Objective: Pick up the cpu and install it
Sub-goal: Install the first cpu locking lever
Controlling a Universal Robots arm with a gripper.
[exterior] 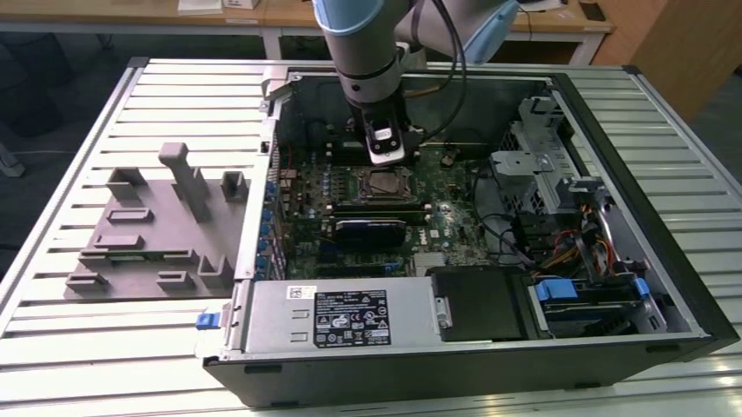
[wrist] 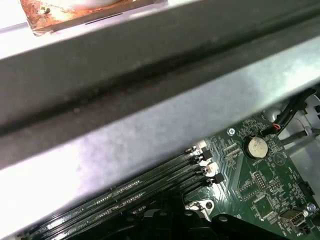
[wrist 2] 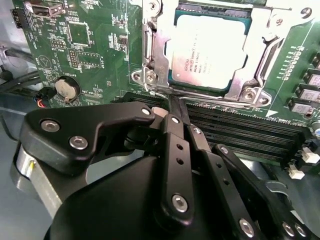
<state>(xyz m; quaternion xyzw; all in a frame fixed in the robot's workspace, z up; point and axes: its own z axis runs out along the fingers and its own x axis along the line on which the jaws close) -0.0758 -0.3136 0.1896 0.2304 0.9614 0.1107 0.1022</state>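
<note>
My gripper (wrist 2: 172,102) is clenched, fingers together, holding nothing. It hangs above the memory slots (wrist 2: 240,132). The cpu (wrist 2: 207,52) lies seated in its socket frame (wrist 2: 155,55) on the motherboard (wrist 2: 90,45).

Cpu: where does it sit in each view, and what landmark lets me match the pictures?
Exterior view: the cpu lies in the motherboard socket, mid-case.
Second wrist view: the cpu sits inside the metal socket frame, beyond the memory slots.
First wrist view: memory slots and the coin battery.
Shared landmark: the coin battery, in both wrist views.
</note>
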